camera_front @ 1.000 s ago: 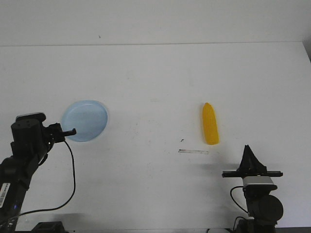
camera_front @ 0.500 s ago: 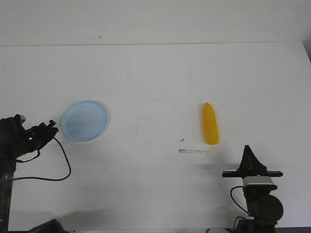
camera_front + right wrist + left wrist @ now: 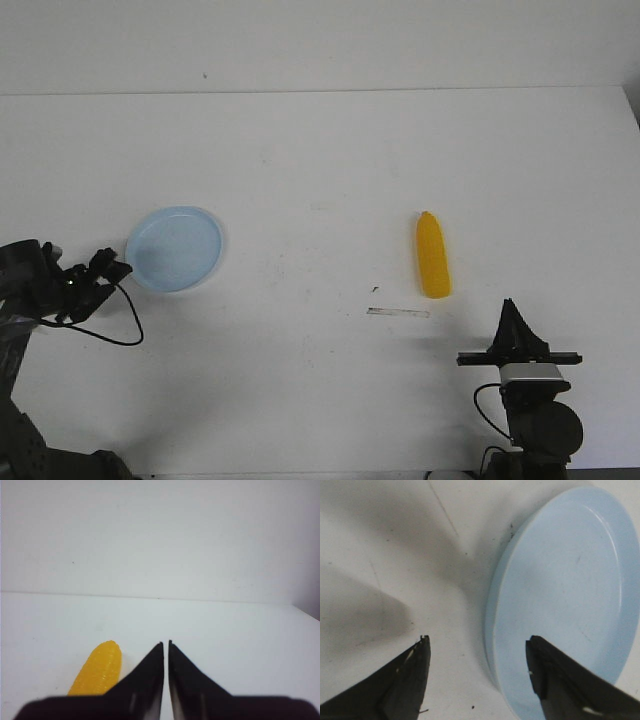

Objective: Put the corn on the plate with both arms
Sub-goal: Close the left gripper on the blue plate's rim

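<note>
Front view: plate (image 3: 175, 248) lying at 9 o'clock on table (image 3: 330, 170), corn (image 3: 432, 256) lying at 3 o'clock, well apart. Left gripper (image 3: 108, 268) sitting just beside the plate's rim; left wrist view alone showing its fingers (image 3: 402, 680) spread, straddling that rim. Right gripper (image 3: 166, 647) resting pinched together, empty, near the corn. No legible writing showing.

A broad white counter (image 3: 320, 170) fills nearly the whole front view, its matte top marked with faint scuffs and small dark specks. A short strip of pale tape (image 3: 398, 312) lies on it right of centre. Behind its far edge rises a plain white wall (image 3: 320, 45) bearing one small dark spot. The light is even and soft, casting blurred grey shadows.
</note>
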{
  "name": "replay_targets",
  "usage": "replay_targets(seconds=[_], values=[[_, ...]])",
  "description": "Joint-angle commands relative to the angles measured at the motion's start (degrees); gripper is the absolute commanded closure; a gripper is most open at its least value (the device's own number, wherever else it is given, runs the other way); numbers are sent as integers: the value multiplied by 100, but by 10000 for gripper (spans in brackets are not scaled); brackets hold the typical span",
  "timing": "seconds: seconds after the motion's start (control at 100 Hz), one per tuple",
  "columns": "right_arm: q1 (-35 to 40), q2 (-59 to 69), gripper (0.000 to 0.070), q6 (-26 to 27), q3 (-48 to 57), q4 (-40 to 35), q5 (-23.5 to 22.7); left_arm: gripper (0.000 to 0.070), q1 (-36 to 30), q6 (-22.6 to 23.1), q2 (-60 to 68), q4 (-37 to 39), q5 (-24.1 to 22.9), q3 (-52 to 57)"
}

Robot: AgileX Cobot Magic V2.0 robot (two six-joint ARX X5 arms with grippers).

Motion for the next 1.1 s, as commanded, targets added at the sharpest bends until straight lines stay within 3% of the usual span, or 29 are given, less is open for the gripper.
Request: replay_targets(seconds=[0.0,0.22,1.09], values=[[4,2,686,55,-7,37,4,331,-39,-31,129,146,59,98],[4,2,686,52,-7,37,4,334,-289,-149,308,522,55,98],[4,2,686,52,-7,37,4,340,-520,-155,382,745,-142,98]])
